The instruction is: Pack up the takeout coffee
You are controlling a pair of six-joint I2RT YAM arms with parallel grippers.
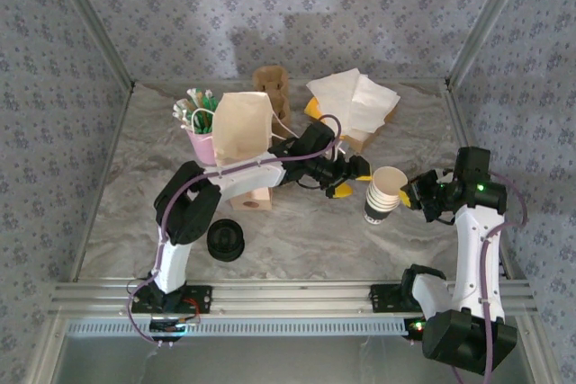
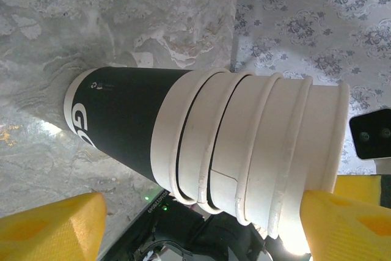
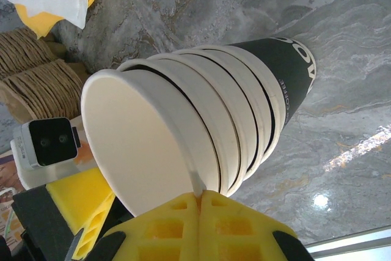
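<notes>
Apparently the cup-separation step: right gripper pinched shut on the top rim of the stack of pale lidless paper cups, left gripper wide beside it; next, left likely must clamp the lower cups.

Bright, even light is washing over my table, throwing a soft shadow on the back wall. Glare is spotting the table under my right wrist, and my left pads are blurring up close.
</notes>
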